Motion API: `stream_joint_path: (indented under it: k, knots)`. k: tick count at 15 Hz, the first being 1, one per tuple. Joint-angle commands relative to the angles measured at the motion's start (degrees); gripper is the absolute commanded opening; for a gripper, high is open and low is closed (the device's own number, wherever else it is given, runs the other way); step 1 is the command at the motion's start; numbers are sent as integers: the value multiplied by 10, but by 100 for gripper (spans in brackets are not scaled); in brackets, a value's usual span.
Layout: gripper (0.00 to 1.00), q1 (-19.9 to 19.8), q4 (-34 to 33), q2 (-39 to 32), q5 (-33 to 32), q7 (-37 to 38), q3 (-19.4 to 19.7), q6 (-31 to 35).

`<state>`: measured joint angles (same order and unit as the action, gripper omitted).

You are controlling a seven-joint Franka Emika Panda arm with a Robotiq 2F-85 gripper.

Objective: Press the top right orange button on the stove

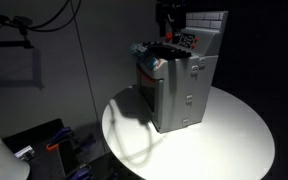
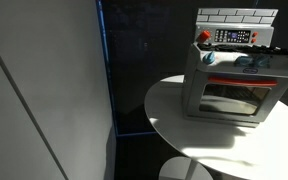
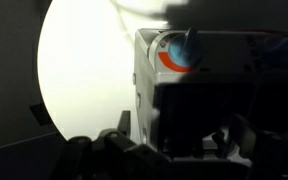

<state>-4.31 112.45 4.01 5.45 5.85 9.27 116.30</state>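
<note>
The grey toy stove stands on a round white table, its white tiled back panel upright; it also shows in both other views. A small red-and-white button cluster sits at the back of its dark top; the top right orange button is too small to single out. My gripper hangs just above the stove top, beside that cluster, and looks like a dark shape, fingers apart, holding nothing. In the wrist view it is only a dark silhouette.
The round white table carries the stove near its middle. A blue knob with an orange ring sits on the stove's front corner. A pale wall panel stands near the table. Cables hang in the air, and clutter lies on the dark stand by my base.
</note>
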Motion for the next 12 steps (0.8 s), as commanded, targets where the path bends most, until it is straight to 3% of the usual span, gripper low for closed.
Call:
stream_joint_path:
  k: [1,12]
  knots:
    - [100,-10,-3,-4,-7,5,-10,13]
    - [100,-10,-24,-42,-37,50,-14,122]
